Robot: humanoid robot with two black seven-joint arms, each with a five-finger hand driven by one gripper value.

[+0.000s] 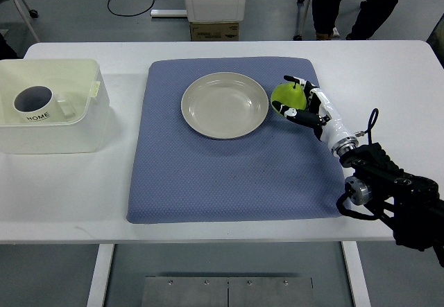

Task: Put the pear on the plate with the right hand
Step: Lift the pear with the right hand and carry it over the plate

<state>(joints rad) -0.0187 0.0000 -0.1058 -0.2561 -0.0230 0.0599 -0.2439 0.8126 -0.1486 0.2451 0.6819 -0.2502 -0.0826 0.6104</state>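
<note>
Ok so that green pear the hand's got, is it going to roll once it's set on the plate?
Probably a little. The pear looks round and smooth, so it may roll, though the plate's shallow dip should catch it. It seems firm, so the right hand's fingers likely won't dent it.

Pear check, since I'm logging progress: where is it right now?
In the top view the pear sits right of centre, in the right hand, beside the plate rim's right edge, over the blue mat.

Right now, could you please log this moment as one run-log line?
right hand: shut on pear | pear: beside plate, on mat | plate: empty | left: unseen
</note>
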